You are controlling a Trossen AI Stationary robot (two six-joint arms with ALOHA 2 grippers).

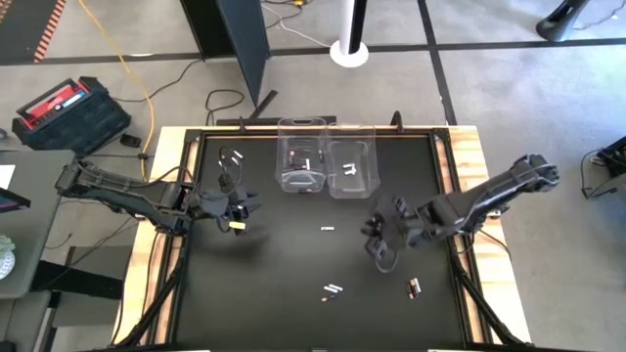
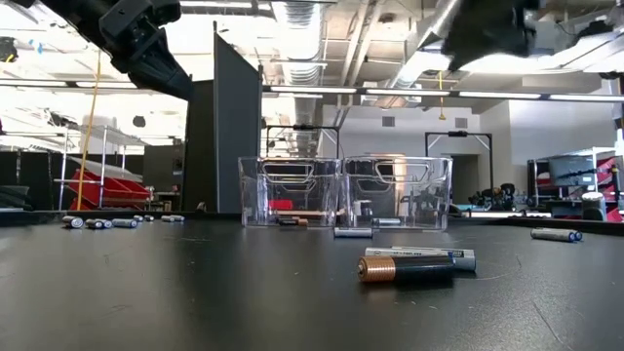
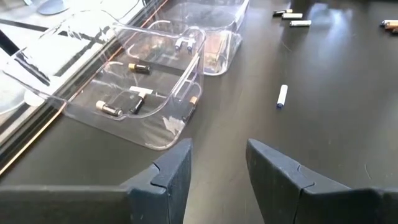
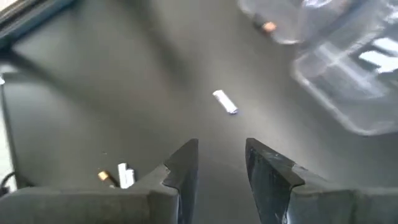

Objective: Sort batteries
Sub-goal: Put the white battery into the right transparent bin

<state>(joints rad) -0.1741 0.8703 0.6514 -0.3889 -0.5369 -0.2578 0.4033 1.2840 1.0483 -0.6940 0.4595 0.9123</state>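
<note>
Two clear bins stand side by side at the table's far middle: the left bin (image 1: 301, 156) (image 3: 134, 93) holds dark batteries and the right bin (image 1: 350, 166) holds white ones. One white battery (image 1: 328, 228) (image 4: 225, 101) lies alone on the black mat. A group of three and another small group lie nearer the front, and several more (image 1: 230, 156) lie at the far left. My left gripper (image 1: 240, 210) (image 3: 217, 168) hovers open, left of the bins. My right gripper (image 1: 381, 240) (image 4: 221, 162) hovers open, right of the lone white battery.
The black mat (image 1: 293, 264) is framed by a wooden table edge (image 1: 161, 244). In the low view a dark, copper-ended battery with a silver one behind it (image 2: 414, 265) lies in front of the bins (image 2: 346, 190). The lone white battery lies between the two grippers.
</note>
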